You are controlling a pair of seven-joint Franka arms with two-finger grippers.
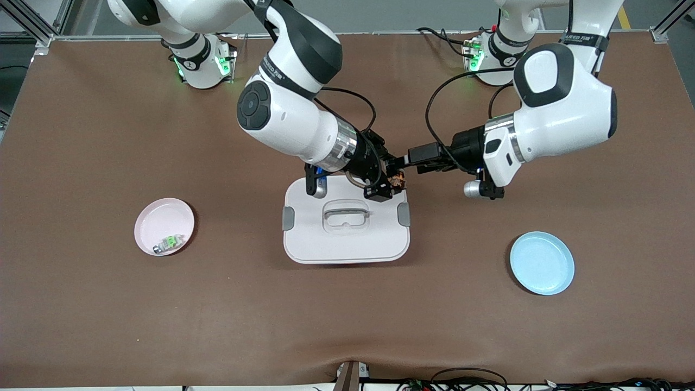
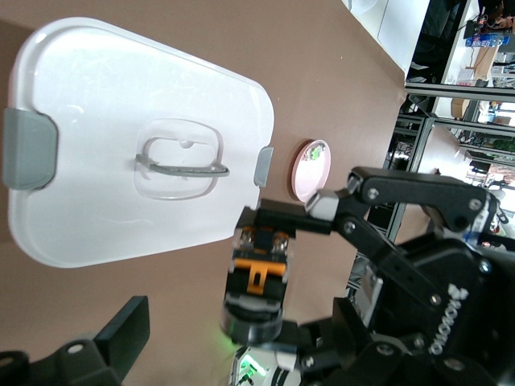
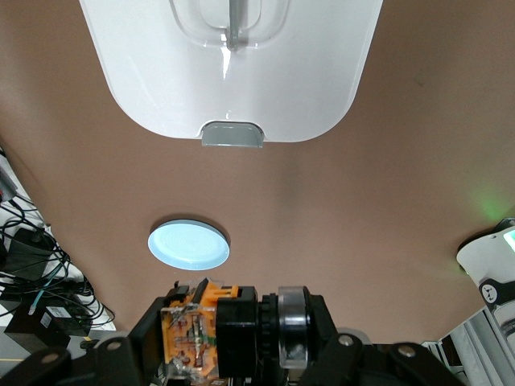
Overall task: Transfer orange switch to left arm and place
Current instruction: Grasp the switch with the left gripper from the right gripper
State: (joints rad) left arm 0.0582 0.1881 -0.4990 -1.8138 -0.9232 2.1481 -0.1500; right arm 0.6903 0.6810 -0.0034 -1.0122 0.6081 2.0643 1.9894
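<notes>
Table (image 1: 81, 304) surface is covered in brown material, and the box (image 1: 347, 239), white with grey side latches and a grey handle on its lid, lies shut near the table's middle and serves as the reference point for everything below. Both arms reach in over the edge of the box that faces the bases: the right arm (image 1: 288, 103) comes from its base and angles down over the box corner, and the left arm (image 1: 559, 114) comes from its own base and extends level toward the same spot. Blue plate (image 1: 542, 263) sits well apart from the box toward the left arm's end of the table, slightly nearer the front camera than the box. Pink plate (image 1: 157, 217) sits well apart from the box toward the right arm's end and carries a small green and silver part (image 1: 167, 244). Right gripper (image 1: 395, 182) hangs over the box corner with its fingers clamped on the orange switch (image 1: 399, 178), a black cylinder with an orange end, held clear above the lid. Left gripper (image 1: 400, 159) is level with the switch just off that same corner, fingers spread apart, both fingers (image 2: 113, 334) showing in the left wrist view, and the switch (image 2: 256, 277) lies ahead of them without contact.
</notes>
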